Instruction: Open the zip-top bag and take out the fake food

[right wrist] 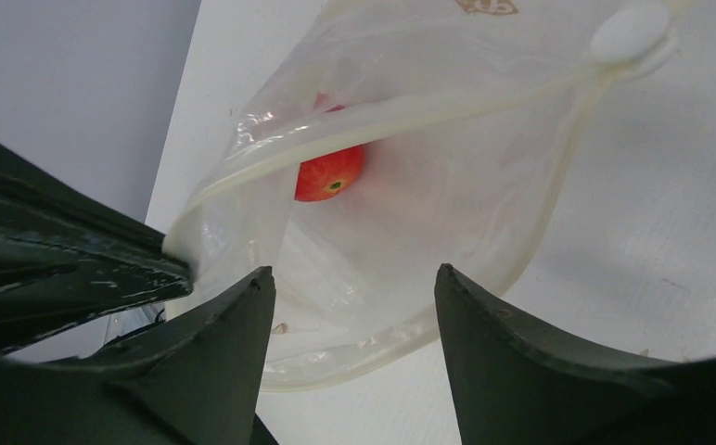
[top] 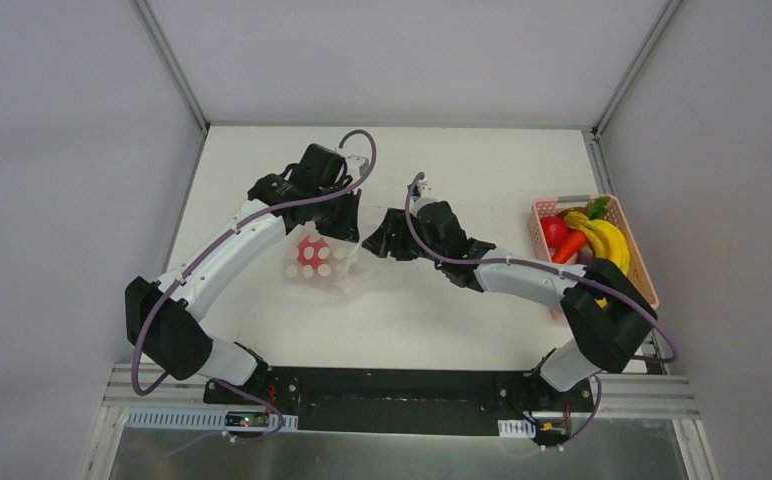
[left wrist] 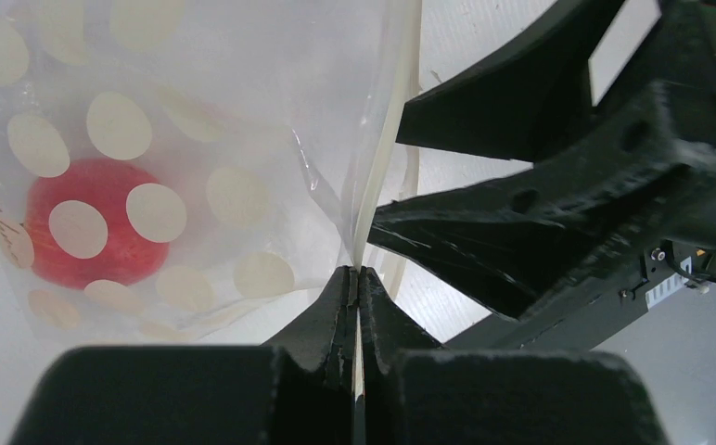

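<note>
The zip-top bag [top: 334, 272], clear with cream dots, lies mid-table with its mouth gaping toward the right arm. A red fake fruit [right wrist: 329, 174] sits inside it and shows through the dotted film [left wrist: 90, 227]. My left gripper [left wrist: 357, 273] is shut on the bag's upper rim strip [left wrist: 373, 185], holding that edge up. My right gripper [right wrist: 352, 276] is open right at the mouth, its fingertips [right wrist: 260, 278] astride the lower rim [right wrist: 382, 345] without touching it. The left gripper's fingers [right wrist: 76, 269] pinch the rim's corner in the right wrist view.
A pink slotted basket [top: 540, 208] at the right edge holds yellow bananas [top: 607, 240], an orange piece [top: 567, 247] and a red piece [top: 554, 230]. The bag's white slider [right wrist: 628, 32] sits at the far end of the zip. Grey walls enclose the table.
</note>
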